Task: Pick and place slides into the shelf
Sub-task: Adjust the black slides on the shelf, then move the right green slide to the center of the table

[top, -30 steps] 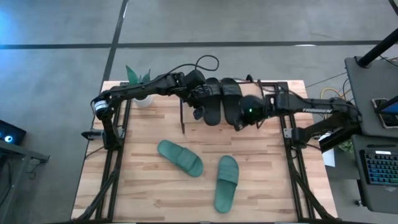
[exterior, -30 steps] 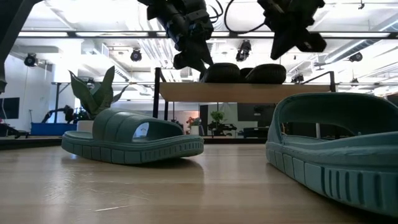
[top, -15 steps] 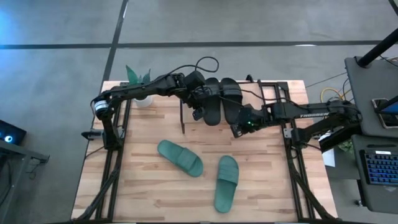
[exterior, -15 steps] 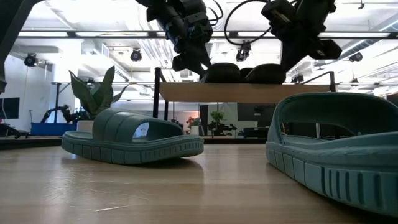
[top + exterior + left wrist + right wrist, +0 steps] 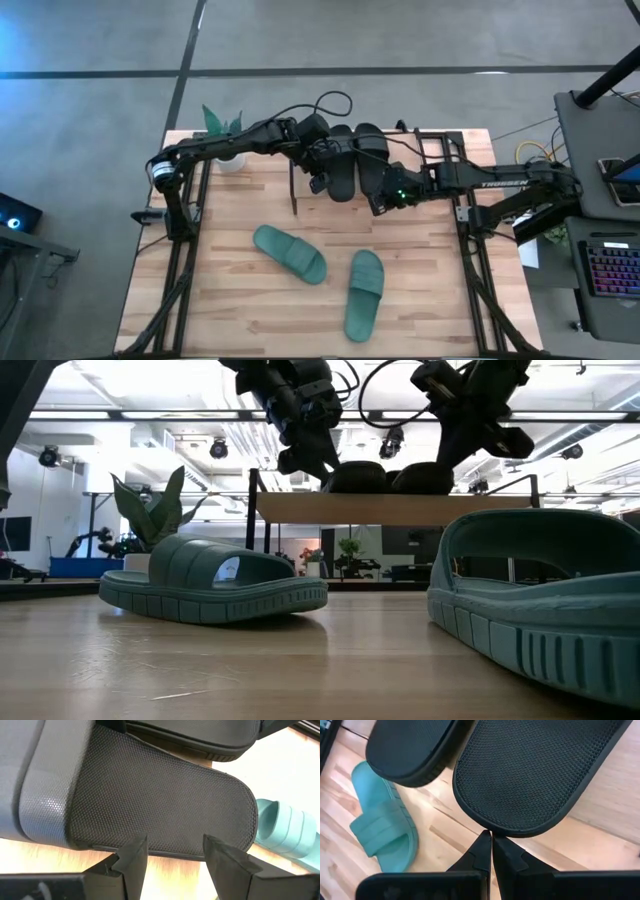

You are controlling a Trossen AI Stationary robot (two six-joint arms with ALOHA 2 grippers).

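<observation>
Two black slides lay side by side on the shelf top; two teal slides sat on the table — likely light, flexible foam, best gripped at a sole edge or strap. Left gripper was parted, empty, at one black heel. Right gripper was pinched together, empty, at the other heel. Shelf's lower level mostly hidden.

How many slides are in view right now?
4. Two black slides lie side by side on the shelf. Two teal slides lie on the table in front of it.
</observation>
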